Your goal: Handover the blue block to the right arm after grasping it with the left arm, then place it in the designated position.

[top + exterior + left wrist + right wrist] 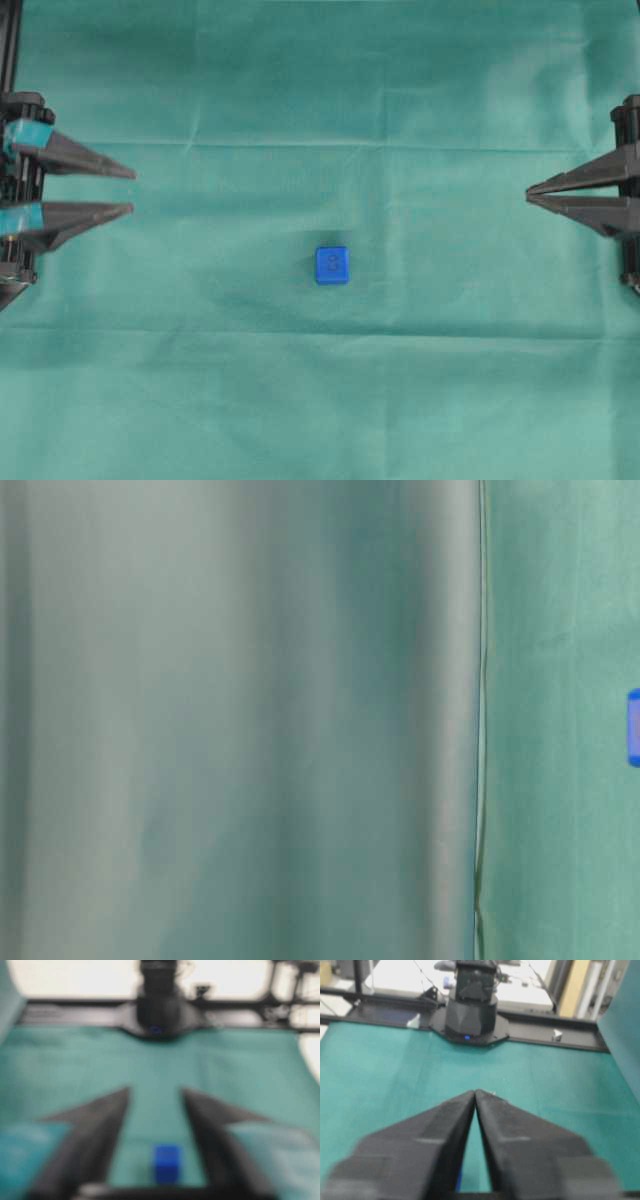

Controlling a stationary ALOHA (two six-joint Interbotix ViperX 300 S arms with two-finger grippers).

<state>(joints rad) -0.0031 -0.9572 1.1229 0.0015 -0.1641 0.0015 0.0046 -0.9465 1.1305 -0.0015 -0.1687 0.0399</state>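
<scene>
Fingers of left gripper (133,192) parted, empty; right gripper (528,193) fingertips together, empty.

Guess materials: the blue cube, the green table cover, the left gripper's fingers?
Blue block: likely hard plastic or painted wood; even saturated colour, rounded edges, slight sheen.
Green cover: woven cloth, matte; fold creases and soft wrinkles.
Left gripper fingers: probably moulded black plastic, matte; teal pads look like tape or rubber, unclear which.
</scene>
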